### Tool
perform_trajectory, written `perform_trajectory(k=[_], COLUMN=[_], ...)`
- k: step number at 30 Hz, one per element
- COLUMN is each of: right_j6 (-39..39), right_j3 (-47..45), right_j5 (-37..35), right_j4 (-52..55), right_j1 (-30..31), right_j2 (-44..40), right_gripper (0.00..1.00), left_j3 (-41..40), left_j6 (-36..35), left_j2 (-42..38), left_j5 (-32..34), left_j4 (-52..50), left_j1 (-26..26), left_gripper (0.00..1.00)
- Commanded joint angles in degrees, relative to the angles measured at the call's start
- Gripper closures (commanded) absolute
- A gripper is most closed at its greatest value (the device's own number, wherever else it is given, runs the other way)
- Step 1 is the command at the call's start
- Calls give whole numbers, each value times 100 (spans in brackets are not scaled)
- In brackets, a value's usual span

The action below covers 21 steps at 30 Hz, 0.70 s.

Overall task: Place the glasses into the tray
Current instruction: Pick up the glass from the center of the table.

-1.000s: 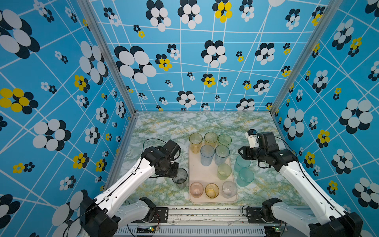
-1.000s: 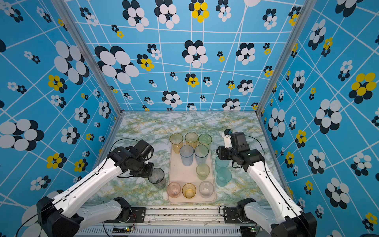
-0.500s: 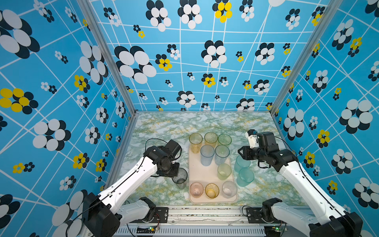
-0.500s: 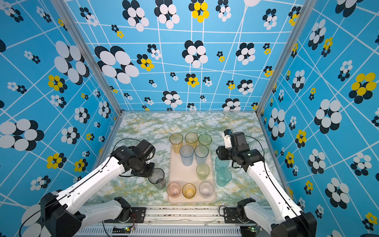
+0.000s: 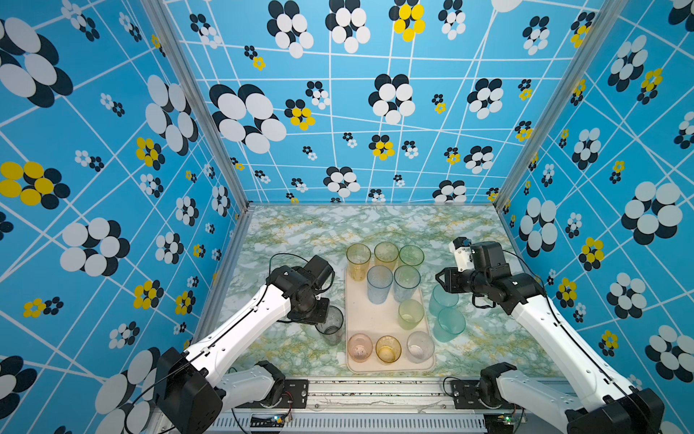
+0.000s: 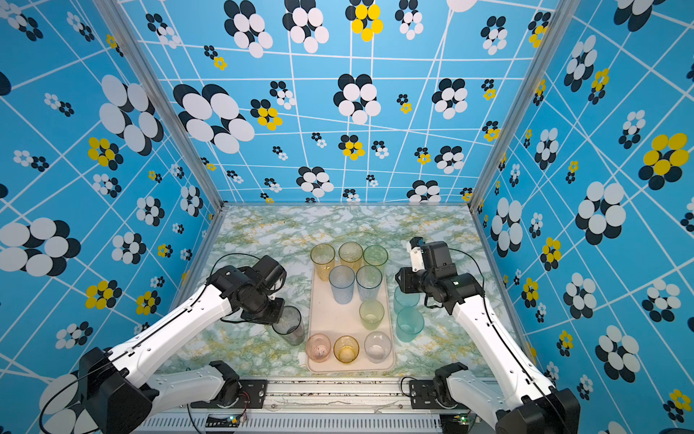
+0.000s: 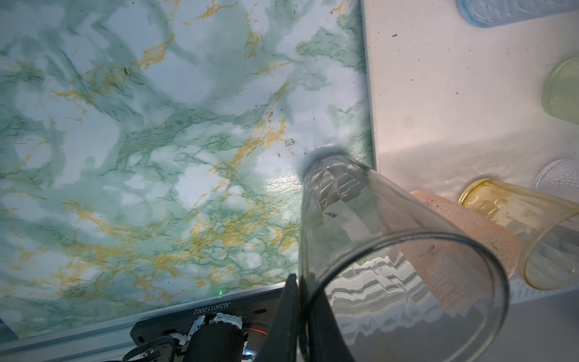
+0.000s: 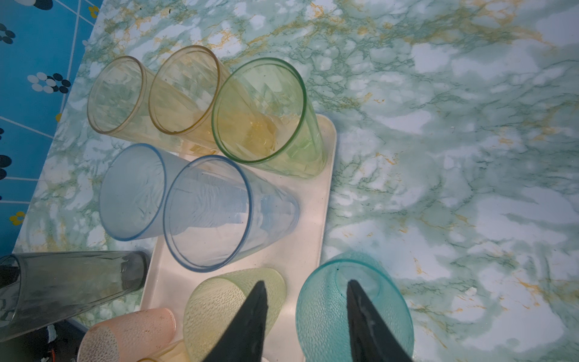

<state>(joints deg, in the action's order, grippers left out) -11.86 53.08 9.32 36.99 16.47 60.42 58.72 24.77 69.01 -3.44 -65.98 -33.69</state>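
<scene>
grey glass (image 7: 360, 219) pinched at rim by left gripper (image 7: 302, 282), beside tray (image 7: 438, 94); right gripper (image 8: 306, 283) fingers apart above teal glass (image 8: 326, 313)

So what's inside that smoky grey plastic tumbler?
Just one finger of the left hand, pinching the smoky grey plastic tumbler's wall. Otherwise it looks empty; the arm covers part of its rim from above.
</scene>
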Motion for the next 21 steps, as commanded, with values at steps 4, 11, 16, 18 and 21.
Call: perform_trajectory(k=[4, 11, 16, 18, 21], right_j6=[-67, -63, -58, -54, -63], right_j3=[-33, -43, -52, -54, -53], right_j5=[-42, -46, -52, -53, -46], right_j4=[36, 36, 36, 36, 27], right_j1=[-32, -30, -30, -32, -34], right_j2=[-25, -35, -39, -39, -31], right_gripper=[56, 56, 56, 56, 56], left_j3=[344, 588, 858, 1015, 1256], left_j6=[-113, -151, -200, -253, -359], left_j2=[101, 181, 251, 300, 390], left_j5=[141, 267, 408, 486, 587], left_j4=[-261, -393, -527, -596, -650], left_j1=[12, -67, -115, -120, -120], left_gripper=[91, 92, 92, 92, 92])
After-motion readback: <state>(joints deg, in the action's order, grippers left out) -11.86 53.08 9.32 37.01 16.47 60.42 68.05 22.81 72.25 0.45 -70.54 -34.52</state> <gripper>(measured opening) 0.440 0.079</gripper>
